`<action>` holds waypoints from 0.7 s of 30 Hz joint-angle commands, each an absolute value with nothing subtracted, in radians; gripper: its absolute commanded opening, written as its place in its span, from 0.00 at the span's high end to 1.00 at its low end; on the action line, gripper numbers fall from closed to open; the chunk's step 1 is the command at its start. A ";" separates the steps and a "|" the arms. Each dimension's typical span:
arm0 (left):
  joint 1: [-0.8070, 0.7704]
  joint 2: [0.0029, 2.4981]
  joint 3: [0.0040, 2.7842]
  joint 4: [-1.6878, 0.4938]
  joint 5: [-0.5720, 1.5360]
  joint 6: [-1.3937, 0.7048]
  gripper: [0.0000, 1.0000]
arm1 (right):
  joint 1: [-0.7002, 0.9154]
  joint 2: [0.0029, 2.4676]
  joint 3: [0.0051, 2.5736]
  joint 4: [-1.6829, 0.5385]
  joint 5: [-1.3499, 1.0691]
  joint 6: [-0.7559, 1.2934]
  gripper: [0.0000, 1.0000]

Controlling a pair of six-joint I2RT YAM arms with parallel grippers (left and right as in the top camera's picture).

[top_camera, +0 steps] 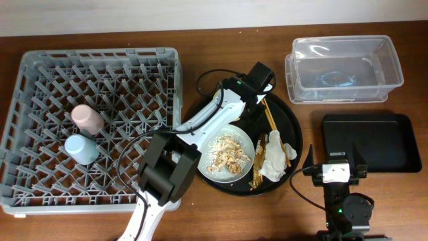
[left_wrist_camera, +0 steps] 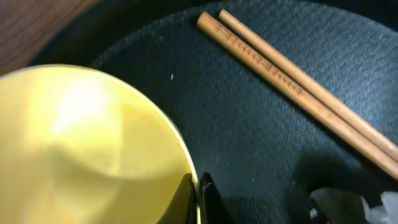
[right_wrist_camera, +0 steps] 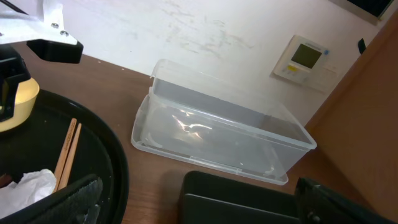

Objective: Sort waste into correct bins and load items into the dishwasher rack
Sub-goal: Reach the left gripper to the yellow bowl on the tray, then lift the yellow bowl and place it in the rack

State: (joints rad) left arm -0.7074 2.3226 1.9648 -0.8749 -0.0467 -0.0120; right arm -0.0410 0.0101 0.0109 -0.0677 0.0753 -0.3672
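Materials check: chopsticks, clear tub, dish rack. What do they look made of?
Chopsticks: likely wood or bamboo, matte brown, faint stamped marks along them. Clear tub: transparent plastic, glossy, glare streaks on its floor. Dish rack: looks like moulded grey plastic, matte lattice and pegs.

This place looks like a robot laboratory or test room, arranged as a station for clearing dishes. Two robot arms, the left arm and the right arm, stand at the near edge of a brown wooden bench. On the bench are a large grey dishwasher rack at the left, a round black tray in the middle, a clear plastic tub at the far right and a shallow black tray at the near right. Behind the bench is a plain white wall. It carries a small control panel with a screen, and to the right of this there is a wooden panel.
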 commanded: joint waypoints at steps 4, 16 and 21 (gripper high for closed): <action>-0.698 2.269 2.272 -1.010 -0.042 -0.120 0.99 | -0.034 0.004 0.006 -0.075 0.091 -0.366 0.01; -0.179 2.160 2.498 -1.216 0.351 -0.476 1.00 | -0.034 0.004 0.006 -0.075 0.091 -0.366 0.01; 0.034 2.162 2.487 -1.213 0.547 -0.478 1.00 | -0.034 0.004 0.006 -0.075 0.091 -0.366 0.01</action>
